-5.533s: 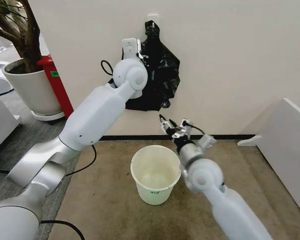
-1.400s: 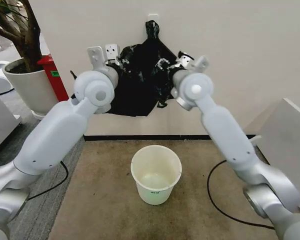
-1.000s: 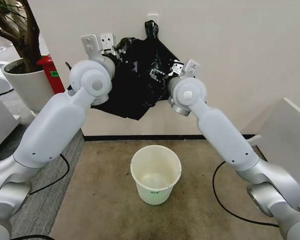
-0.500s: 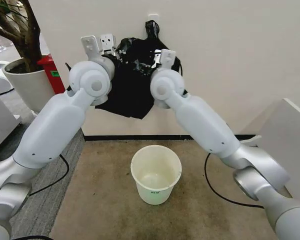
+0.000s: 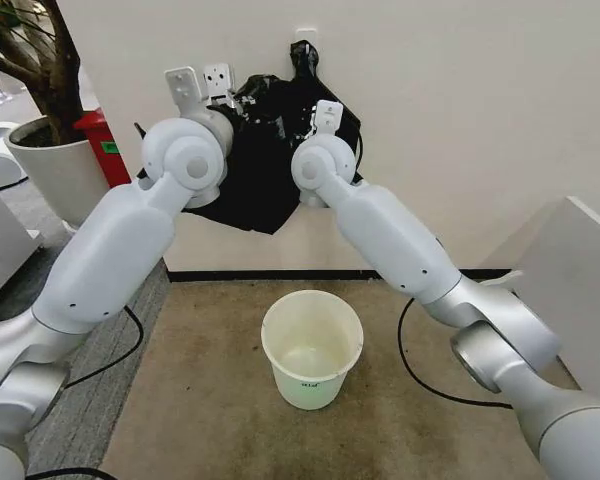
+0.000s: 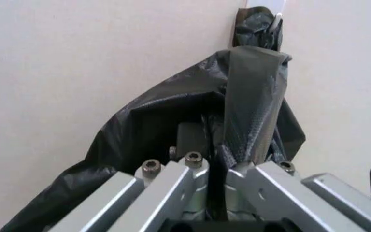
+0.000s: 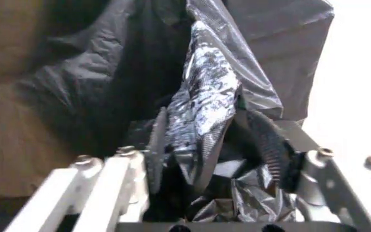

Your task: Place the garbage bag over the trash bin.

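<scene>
- Right tool (image 7: 214, 145) swung inward across the garbage bag (image 5: 265, 170), now part-open around a fold.
- Left tool (image 6: 216, 169) pinched tight on film.
- Trash bin (image 5: 311, 347) below, uncovered.

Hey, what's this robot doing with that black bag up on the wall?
Both arms are raised to the garbage bag, which hangs by its knotted top from a hook on the wall. The left gripper is shut on a fold of the plastic; the right gripper has a strip of bag between its open fingers. The trash bin stands empty and unlined on the carpet below, so the bag is not yet over it.
</scene>
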`<state>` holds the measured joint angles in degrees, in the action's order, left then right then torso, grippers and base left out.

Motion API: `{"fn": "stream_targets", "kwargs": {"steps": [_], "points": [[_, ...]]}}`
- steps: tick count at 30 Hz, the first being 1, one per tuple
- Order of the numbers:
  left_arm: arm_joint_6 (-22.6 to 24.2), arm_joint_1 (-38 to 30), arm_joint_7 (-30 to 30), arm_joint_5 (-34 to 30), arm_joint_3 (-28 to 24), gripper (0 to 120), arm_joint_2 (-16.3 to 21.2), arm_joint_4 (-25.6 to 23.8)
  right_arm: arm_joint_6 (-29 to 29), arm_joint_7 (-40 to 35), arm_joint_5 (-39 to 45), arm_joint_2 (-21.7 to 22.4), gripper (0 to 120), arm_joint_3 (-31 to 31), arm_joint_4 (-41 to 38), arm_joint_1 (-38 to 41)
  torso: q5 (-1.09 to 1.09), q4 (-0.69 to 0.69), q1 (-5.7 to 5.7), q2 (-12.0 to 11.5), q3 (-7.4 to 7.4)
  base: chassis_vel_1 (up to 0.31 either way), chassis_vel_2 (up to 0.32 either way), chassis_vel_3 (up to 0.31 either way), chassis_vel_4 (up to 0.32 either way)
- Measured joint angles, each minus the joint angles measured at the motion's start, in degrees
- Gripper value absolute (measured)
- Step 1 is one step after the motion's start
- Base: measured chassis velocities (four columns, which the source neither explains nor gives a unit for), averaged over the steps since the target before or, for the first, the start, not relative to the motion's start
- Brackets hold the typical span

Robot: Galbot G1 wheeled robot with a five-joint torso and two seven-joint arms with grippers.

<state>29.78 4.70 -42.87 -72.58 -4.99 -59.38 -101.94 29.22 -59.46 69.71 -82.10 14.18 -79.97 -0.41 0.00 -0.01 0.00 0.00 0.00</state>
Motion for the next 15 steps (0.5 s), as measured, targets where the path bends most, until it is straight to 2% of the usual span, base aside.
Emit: {"fn": "stream_targets", "kwargs": {"steps": [2,3,7,11,15], "points": [[0.0,0.0,0.0,0.0,0.0,0,0.0,0.0,0.0,0.0,0.0,0.0,37,0.0,0.0,0.0,0.00,0.00,0.00,0.0,0.00,0.000,0.000,0.000,0.000],[-0.1,0.0,0.0,0.0,0.0,0,0.0,0.0,-0.2,-0.1,0.3,0.2,29,-0.2,0.1,0.0,0.00,0.00,0.00,0.0,0.00,0.000,0.000,0.000,0.000],[-0.2,0.1,0.0,0.1,0.2,0,0.1,0.0,-0.3,-0.1,0.3,0.5,19,-0.4,0.1,-0.3,0.00,0.00,0.00,0.0,0.00,0.000,0.000,0.000,0.000],[-1.7,1.2,1.3,0.9,0.9,0,0.6,0.5,-1.1,0.2,-1.1,1.3,0,-0.7,0.5,-1.0,0.00,0.00,0.00,0.0,0.00,0.000,0.000,0.000,0.000],[-4.1,2.4,3.8,2.5,1.5,0,1.1,1.6,-1.6,0.3,-1.3,2.0,0,-1.3,0.2,-1.3,-0.01,0.01,0.00,0.0,0.00,0.000,0.000,0.000,0.000]]}}
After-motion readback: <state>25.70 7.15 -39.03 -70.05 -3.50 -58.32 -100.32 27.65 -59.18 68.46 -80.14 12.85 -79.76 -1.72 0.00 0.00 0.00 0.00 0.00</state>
